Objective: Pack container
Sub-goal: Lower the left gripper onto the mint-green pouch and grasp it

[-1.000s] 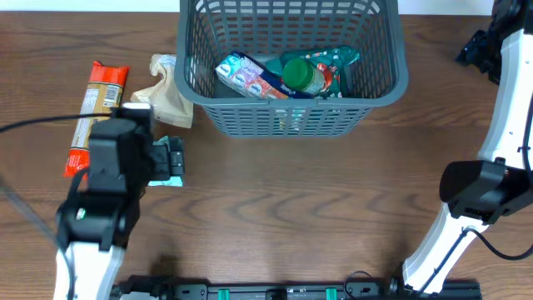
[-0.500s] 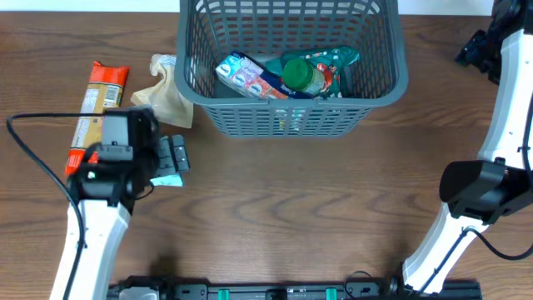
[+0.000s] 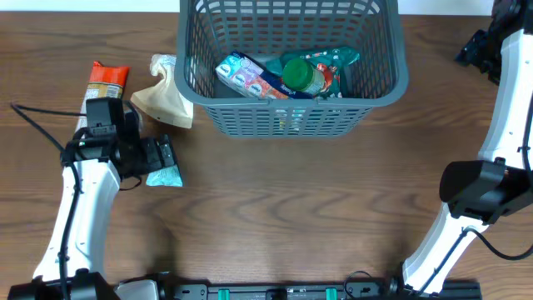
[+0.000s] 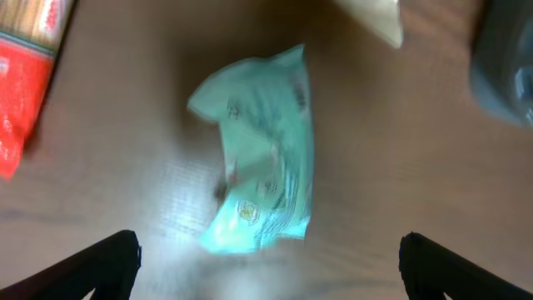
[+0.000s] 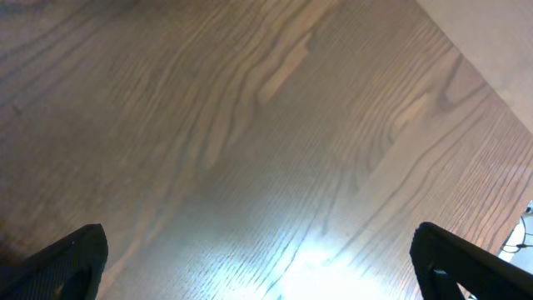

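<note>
The dark grey lattice container [image 3: 391, 75] stands at the back middle of the table and holds a blue-white packet [image 3: 243, 73], a green-lidded jar [image 3: 301, 75] and a teal packet [image 3: 333, 60]. A small teal packet [image 3: 165, 176] [image 4: 262, 154] lies flat on the table. My left gripper [image 3: 166, 155] [image 4: 266, 262] is open just above it, fingers wide apart, not touching it. My right gripper [image 5: 262, 267] is open and empty over bare wood; its arm [image 3: 475, 192] stands at the right edge.
A red and tan pasta packet [image 3: 102, 87] [image 4: 29, 67] lies at the far left. A crumpled beige bag [image 3: 165, 98] [image 4: 375, 17] lies next to the container's left wall. The container's corner [image 4: 504, 67] shows in the left wrist view.
My left arm has swung back and lowered, and its gripper now sits above the small teal packet, which shows more fully. The right arm has not moved.
</note>
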Robot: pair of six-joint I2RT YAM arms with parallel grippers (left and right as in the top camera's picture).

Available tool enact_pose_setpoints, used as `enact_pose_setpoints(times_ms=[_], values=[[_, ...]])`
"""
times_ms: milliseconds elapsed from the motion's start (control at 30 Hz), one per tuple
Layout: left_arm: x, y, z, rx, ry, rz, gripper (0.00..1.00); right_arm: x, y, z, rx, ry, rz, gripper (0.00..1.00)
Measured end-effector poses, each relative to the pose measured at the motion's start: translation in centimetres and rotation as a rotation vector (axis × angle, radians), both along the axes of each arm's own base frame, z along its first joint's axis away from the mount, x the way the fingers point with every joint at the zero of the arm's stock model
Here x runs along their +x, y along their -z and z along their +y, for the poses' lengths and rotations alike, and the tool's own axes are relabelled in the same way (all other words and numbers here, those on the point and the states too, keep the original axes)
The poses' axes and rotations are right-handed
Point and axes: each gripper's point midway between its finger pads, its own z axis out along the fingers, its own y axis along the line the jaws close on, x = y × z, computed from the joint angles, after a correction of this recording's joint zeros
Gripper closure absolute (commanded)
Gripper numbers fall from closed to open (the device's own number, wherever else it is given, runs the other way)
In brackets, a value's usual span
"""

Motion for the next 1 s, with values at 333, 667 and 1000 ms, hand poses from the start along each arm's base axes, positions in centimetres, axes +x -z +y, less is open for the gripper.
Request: enact_pose_setpoints(times_ms=[333,667,1000], values=[[0.8,1.4,-0.1,-0.005,0.019,0.016,0.02,0.0,0.0,0.0,0.0,0.0,0.0,0.01],[0.4,4.2,-0.1,-0.022,0.009,0.111,0.02,0.0,0.0,0.0,0.0,0.0,0.0,0.01],[0.7,5.7,-0.1,-0.03,-0.007,0.142,0.01,0.0,0.0,0.0,0.0,0.0,0.0,0.01]])
